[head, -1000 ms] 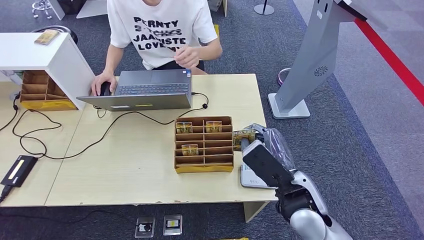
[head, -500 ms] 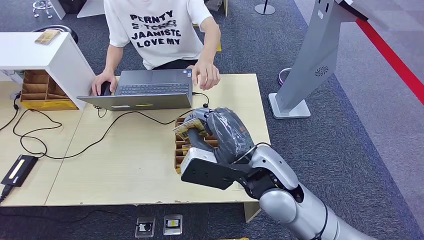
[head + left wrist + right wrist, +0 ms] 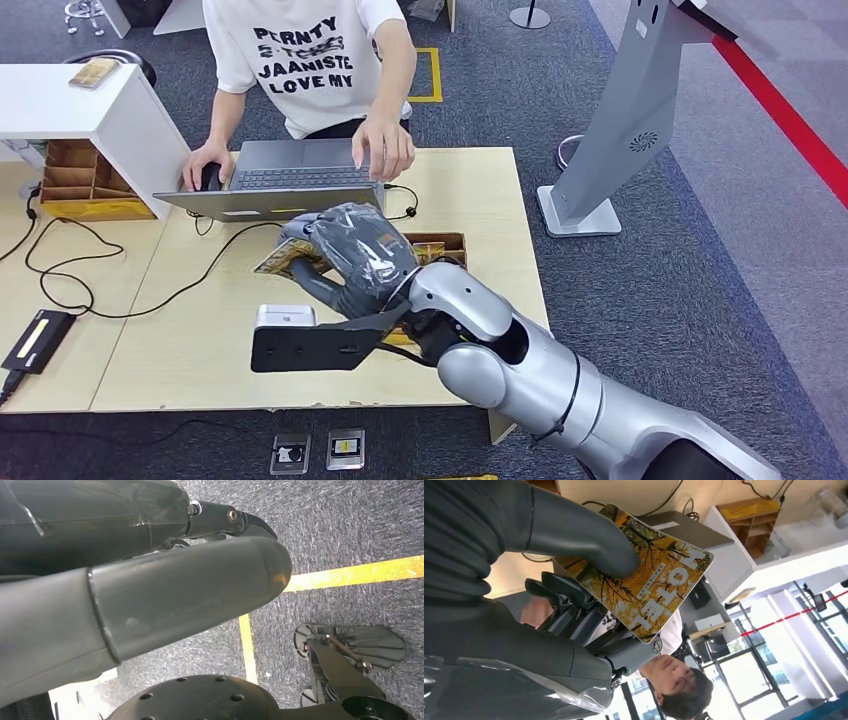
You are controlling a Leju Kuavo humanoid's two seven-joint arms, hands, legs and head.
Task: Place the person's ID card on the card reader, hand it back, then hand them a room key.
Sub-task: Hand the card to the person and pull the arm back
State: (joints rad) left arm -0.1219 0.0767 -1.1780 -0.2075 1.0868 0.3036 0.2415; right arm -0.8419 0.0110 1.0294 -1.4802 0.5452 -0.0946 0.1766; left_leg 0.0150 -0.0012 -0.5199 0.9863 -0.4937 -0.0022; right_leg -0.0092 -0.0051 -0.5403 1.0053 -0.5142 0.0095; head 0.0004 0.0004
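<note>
My right hand (image 3: 345,258), wrapped in clear plastic, hovers above the table in front of the laptop (image 3: 285,180). It pinches a yellow autumn-leaf card marked HOTEL (image 3: 283,260) between thumb and fingers; the right wrist view shows the card (image 3: 649,587) under my thumb (image 3: 579,535). The person in a white printed T-shirt (image 3: 305,60) sits behind the laptop, one hand (image 3: 380,148) held out above its edge and the other on a mouse (image 3: 207,172). In the left wrist view my left hand (image 3: 150,580) hangs over dark carpet, fingers straight, holding nothing.
A cardboard card tray (image 3: 440,243) is partly hidden behind my right arm. A second tray (image 3: 80,185) stands under a white shelf (image 3: 70,105) at the left. Black cables (image 3: 120,290) cross the table to a flat black device (image 3: 38,340). A grey kiosk (image 3: 630,110) stands right.
My right arm has swung left from the table's right edge, over the tray, carrying the card towards the laptop. The person's raised hand has reached forward over the laptop's edge.
</note>
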